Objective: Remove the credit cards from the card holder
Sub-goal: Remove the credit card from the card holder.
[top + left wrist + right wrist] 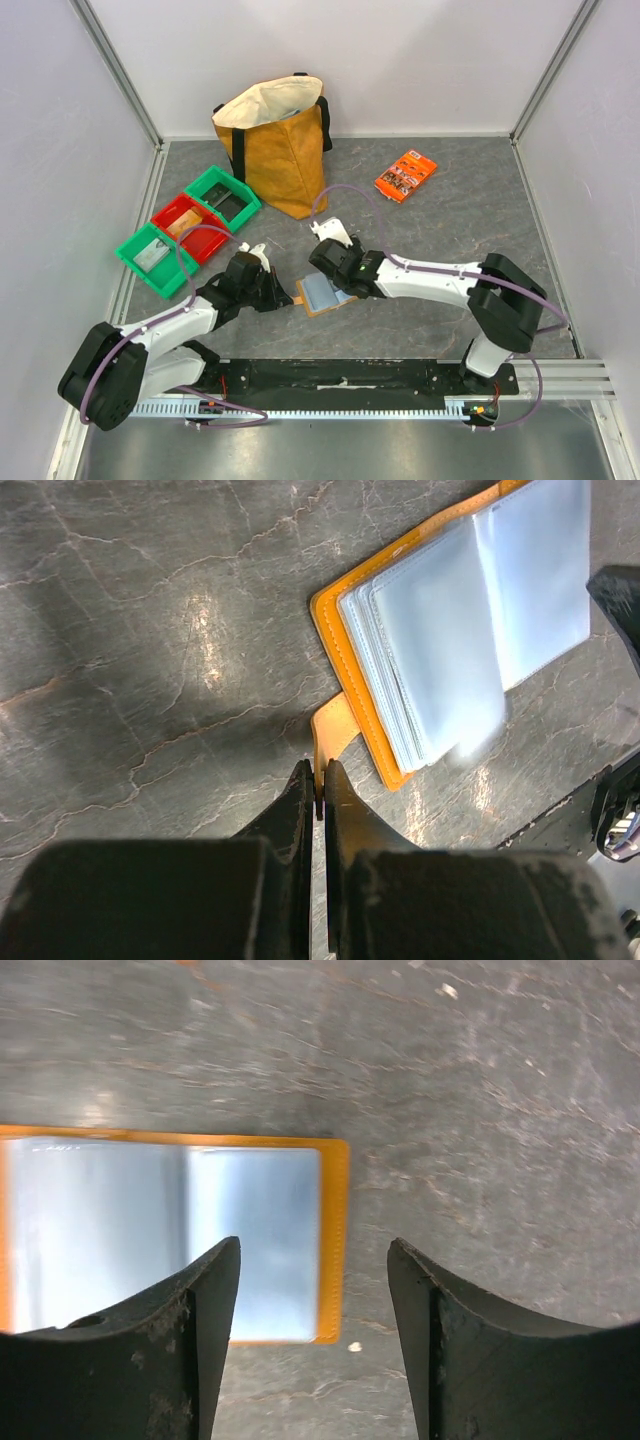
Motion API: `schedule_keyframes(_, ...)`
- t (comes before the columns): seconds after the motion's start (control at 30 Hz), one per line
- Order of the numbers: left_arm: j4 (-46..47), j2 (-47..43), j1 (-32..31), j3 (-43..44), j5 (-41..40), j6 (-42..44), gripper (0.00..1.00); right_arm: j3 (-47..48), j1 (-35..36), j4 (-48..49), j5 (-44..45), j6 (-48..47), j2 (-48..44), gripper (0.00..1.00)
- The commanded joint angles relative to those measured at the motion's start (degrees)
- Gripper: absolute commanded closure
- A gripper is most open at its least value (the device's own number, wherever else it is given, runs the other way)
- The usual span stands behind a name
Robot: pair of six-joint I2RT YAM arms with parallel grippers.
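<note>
The card holder (322, 297) lies open on the table, tan-orange outside with pale blue-grey pockets. My left gripper (287, 294) is shut on the holder's tan strap tab (336, 728) at its left edge; the left wrist view shows the jaws (320, 780) pinching it. The fanned clear pockets (450, 630) lie just beyond. My right gripper (336, 276) hovers over the holder, open and empty. In the right wrist view it (314, 1250) straddles the holder's right edge (337, 1230), with the pockets (250, 1230) under the left finger. I cannot make out any credit cards.
A mustard tote bag (280, 150) stands at the back. An orange printed packet (405, 175) lies at the back right. Green and red bins (190, 230) sit at the left. A black rail (350, 375) runs along the near edge.
</note>
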Motion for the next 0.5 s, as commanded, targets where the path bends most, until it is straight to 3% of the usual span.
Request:
schedule_keyframes(0.0,0.4,-1.3,-0.2,0.5,1.9,0.0,0.98,0.5,1.6,7.2,-10.1,-2.9,-5.3,0.29)
schedule_keyframes(0.2,0.1,-1.4,-0.3,0.8,2.0,0.0,0.98,2.0,2.7,10.9,-17.1,-6.7,-4.0,0.15)
schedule_keyframes(0.47,0.1,-1.2,-0.2,0.8,2.0,-0.2,0.98,3.0,3.9,9.7,-17.7,-7.6,2.5,0.14)
